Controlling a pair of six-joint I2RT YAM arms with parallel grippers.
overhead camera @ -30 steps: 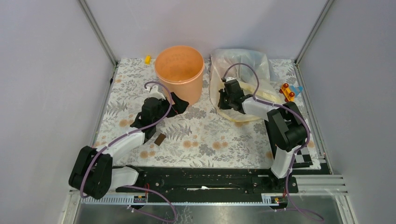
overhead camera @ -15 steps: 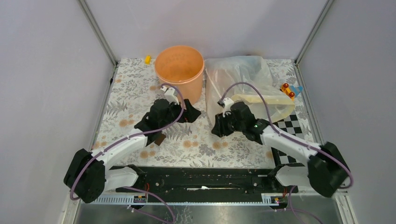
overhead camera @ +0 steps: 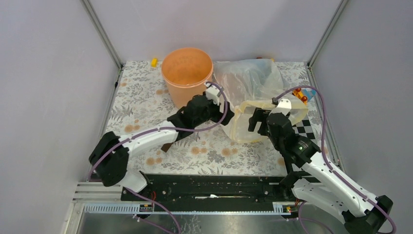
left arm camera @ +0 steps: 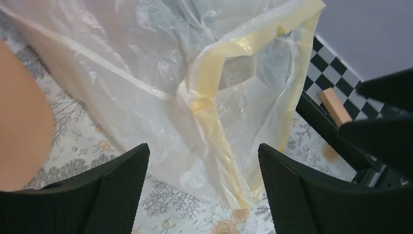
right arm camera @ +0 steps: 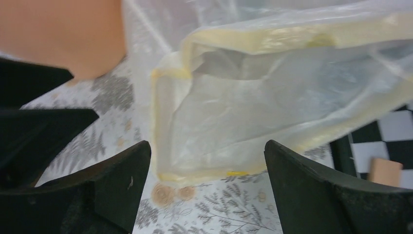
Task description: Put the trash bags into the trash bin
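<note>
Left gripper (left arm camera: 203, 161) spread wide above pale yellow bag (left arm camera: 243, 112), right gripper (right arm camera: 208, 156) open too (nothing held), clear bag (overhead camera: 246, 80) touching orange bin (overhead camera: 187, 73).

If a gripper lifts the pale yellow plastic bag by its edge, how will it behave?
The pale yellow bag looks thin and wrinkled, so it will probably sag and fold. It seems empty, so likely very light. Its glossy film may slip from a loose grip.
</note>
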